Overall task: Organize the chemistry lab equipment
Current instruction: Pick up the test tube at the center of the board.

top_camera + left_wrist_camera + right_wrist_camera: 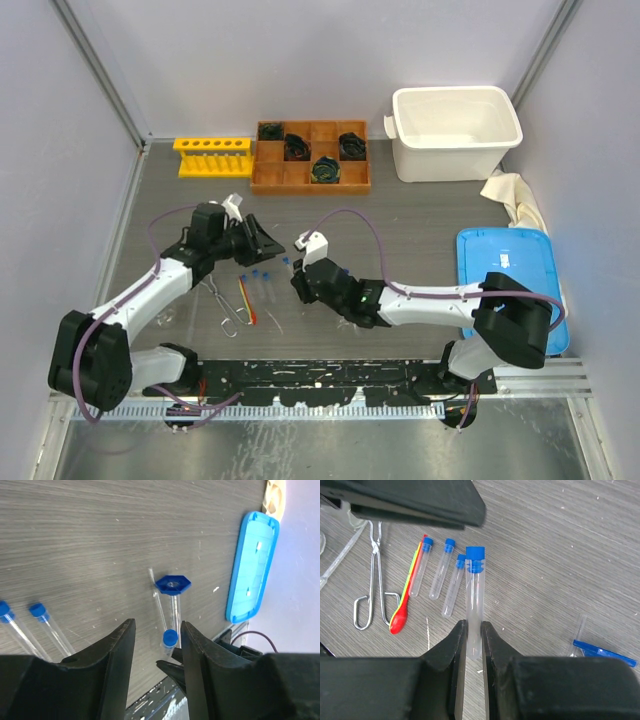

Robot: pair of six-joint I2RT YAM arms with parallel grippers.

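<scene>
So, a blue-capped test tube (474,587) is pinched near its bottom end by the right gripper (473,626), jaws narrowed right onto the glass. It appears to be held up off the table (560,555), with its long axis running straight out from the fingers and the cap at the far end. The left gripper (157,625) is in motion just past that cap, jaws roughly halfway apart and nothing gripped. In the left wrist view the cap is seen in the gap between the fingers, apparently touching neither. That's the relation to watch: cap end pointed at the left gripper, tube lined up with its gap. A handover is probably being set up, which would make sense, since the yellow rack (213,156) is placed at the far edge on the left, much nearer the left arm. 3 more tubes (440,575) are laid side by side on the table, close to the held one.
</scene>
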